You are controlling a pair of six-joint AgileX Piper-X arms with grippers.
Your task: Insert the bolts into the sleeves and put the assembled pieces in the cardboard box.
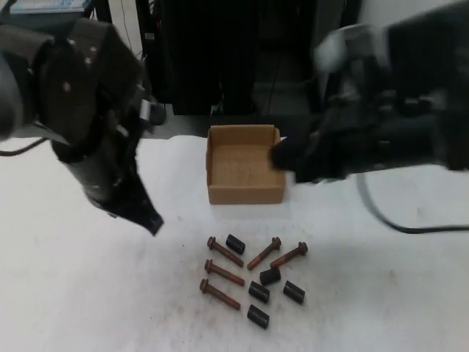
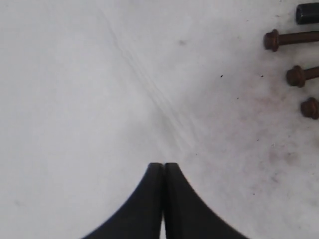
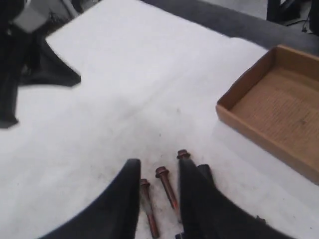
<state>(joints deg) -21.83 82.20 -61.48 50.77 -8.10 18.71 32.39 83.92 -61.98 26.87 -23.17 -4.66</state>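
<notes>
L. gripper (image 2: 163,168): fingers pressed together tip to tip, held above the white bench cover (image 2: 75,99); three bolt heads and one sleeve end show at the edge of its wrist view. In high view it hangs at bench left, well apart from the parts group and to the left of it. R. gripper (image 3: 158,167): fingers apart; its wrist view looks past them onto the cover, w/ two bolt shanks showing in the gap and a third bolt head just beyond one finger. In high view it is blurred, coming in from the right, and overlaps the right wall of the cardboard box (image 1: 245,165); height above the box cannot be told. Box: open-topped, upright, mid-bench, brown floor in plain sight, set behind the parts. Bolts (image 1: 225,251): five, rusty brown w/ flanged heads, lying flat and loose on the cover in front of the box, three in a back row, two nearer the camera at left. Sleeves (image 1: 235,243): five short black cylinders, also lying on the cover; one just beside the back-left bolt, the other four clustered front-right of the bolts. Bolts and sleeves lie separate.
</notes>
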